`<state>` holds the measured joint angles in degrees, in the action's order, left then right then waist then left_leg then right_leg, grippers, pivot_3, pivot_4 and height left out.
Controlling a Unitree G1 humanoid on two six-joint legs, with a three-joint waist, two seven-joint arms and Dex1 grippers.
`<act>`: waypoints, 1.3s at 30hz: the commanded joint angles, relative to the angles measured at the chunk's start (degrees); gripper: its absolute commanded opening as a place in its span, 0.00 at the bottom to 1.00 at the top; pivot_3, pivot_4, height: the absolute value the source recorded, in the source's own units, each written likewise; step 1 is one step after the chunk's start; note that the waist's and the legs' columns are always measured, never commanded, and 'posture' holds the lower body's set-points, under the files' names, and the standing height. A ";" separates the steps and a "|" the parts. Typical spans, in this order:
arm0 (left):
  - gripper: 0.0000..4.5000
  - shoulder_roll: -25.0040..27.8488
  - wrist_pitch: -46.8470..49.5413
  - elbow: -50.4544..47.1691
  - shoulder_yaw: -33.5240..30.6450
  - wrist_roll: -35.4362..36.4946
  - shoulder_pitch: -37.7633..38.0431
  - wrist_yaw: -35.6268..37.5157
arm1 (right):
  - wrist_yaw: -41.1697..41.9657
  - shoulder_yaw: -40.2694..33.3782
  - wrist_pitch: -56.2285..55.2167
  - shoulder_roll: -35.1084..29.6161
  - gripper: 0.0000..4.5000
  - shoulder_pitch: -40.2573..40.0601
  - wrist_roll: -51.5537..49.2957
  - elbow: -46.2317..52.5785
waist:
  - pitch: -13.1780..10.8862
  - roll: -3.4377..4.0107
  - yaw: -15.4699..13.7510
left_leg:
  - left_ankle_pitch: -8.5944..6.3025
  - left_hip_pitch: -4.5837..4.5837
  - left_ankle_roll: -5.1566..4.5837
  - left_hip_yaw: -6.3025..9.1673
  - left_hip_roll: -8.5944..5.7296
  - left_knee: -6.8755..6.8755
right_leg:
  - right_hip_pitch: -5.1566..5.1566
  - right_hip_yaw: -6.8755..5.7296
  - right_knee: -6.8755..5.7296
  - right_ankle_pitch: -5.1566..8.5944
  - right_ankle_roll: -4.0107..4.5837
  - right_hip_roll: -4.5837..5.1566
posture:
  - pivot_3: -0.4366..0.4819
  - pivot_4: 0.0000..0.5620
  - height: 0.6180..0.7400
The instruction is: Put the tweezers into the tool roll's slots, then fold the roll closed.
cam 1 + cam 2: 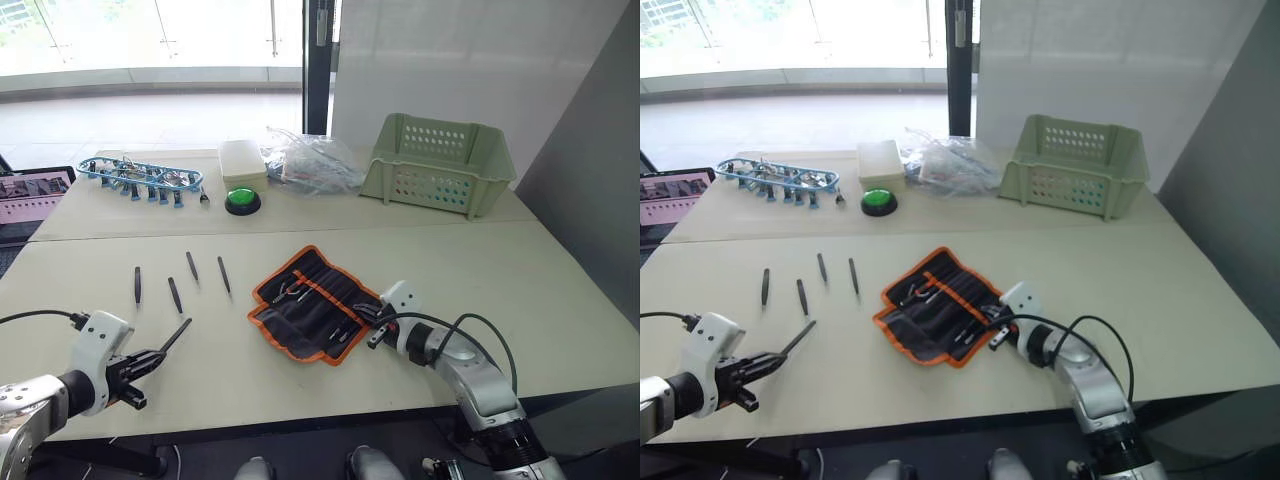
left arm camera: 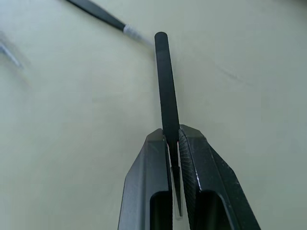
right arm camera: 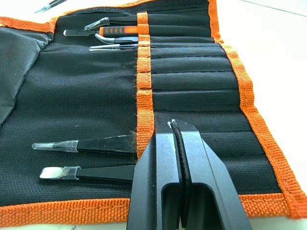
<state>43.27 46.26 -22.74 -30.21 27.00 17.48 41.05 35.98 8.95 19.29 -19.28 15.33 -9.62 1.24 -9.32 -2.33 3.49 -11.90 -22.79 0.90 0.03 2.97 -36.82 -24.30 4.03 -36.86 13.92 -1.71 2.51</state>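
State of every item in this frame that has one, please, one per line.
Tool roll: unrolled flat, several slots filled.
Left claw: shut on one tweezer, lifted off the table.
Right claw: shut, over the roll's slots.
Four loose tweezers: lying on the table.
Green basket: upright.

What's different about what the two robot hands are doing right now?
The left gripper is shut on a tweezer, holding it out over the bare table; the right gripper is shut too but holds nothing. The left one is well away from the tool roll, while the right one is at the roll's edge, over its slots. Both have two black fingers closed together.
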 commanded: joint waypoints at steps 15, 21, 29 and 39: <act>0.77 -8.39 -31.77 11.53 -11.05 0.71 5.07 10.18 | 0.71 1.91 0.43 1.46 0.00 -1.08 0.25 -0.89 | 0.16 -0.35 0.37 | -0.03 0.12 0.04 -0.08 0.06 0.09 | 0.02 -0.02 -0.03 0.28 0.57 0.01 | 0.48 0.27 0.87; 0.77 -7.64 -32.80 14.88 -5.06 -0.92 6.17 12.59 | 0.73 1.60 0.71 1.36 0.00 -1.32 0.19 -0.57 | 0.19 -0.40 0.33 | -0.04 0.13 0.04 -0.09 0.06 0.09 | 0.03 -0.02 -0.02 0.31 0.58 0.02 | 0.48 0.27 0.87; 0.77 -7.34 -35.10 17.84 -0.78 -3.89 5.52 11.78 | 0.51 1.35 1.29 1.33 0.00 -1.97 -0.03 0.41 | 0.19 -0.37 0.19 | -0.04 0.14 0.05 -0.09 0.07 0.10 | 0.03 -0.04 -0.03 0.32 0.59 0.02 | 0.48 0.27 0.87; 0.22 -7.46 -34.58 19.49 2.52 -3.69 3.19 11.15 | 0.40 0.94 1.61 1.30 0.00 -2.15 -0.02 0.92 | 0.24 -0.19 -0.29 | -0.04 0.20 0.04 -0.13 0.06 0.10 | 0.05 -0.02 -0.05 0.32 0.58 0.04 | 0.48 0.27 0.87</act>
<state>35.84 11.04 -3.59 -30.17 23.60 20.34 51.79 36.00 8.52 19.55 -18.07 14.27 -9.76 1.68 -9.08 -2.52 3.19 -11.94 -22.59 0.94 -0.10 3.03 -36.72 -24.25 4.01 -36.92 14.25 -1.12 2.55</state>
